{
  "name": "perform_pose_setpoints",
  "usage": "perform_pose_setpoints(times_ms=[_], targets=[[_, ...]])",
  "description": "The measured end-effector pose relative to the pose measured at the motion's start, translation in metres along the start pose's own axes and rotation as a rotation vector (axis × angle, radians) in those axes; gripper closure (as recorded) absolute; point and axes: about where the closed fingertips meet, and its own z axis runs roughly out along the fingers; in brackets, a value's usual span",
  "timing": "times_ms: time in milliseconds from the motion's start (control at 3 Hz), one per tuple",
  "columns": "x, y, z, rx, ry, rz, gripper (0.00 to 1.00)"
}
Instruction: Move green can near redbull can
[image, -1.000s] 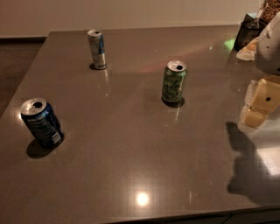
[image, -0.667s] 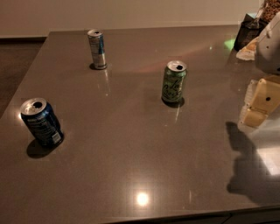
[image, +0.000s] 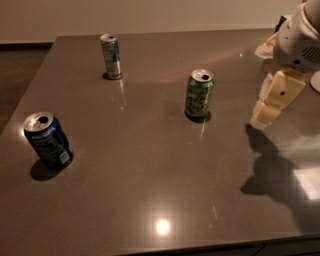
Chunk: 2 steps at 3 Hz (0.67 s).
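The pale green can (image: 199, 95) stands upright near the middle of the dark grey table (image: 150, 190). The slim silver-and-blue redbull can (image: 111, 56) stands upright at the far left, well apart from the green can. My gripper (image: 265, 112) hangs from the white arm (image: 300, 40) at the right side, a little above the table and to the right of the green can, not touching it. It holds nothing that I can see.
A wider dark blue can with a white label (image: 46, 140) stands near the table's left front edge. Some pale and dark items (image: 272, 42) lie at the far right corner behind the arm. The arm's shadow (image: 272, 170) falls on the right front.
My gripper has moved left, closer to the green can. The three cans have not moved.
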Motion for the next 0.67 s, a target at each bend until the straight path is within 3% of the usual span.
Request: perform_pose_setpoints(times_ms=[667], targets=[[-0.024, -0.061, 0.039, 0.030, -0.089, 0.092, 0.00]])
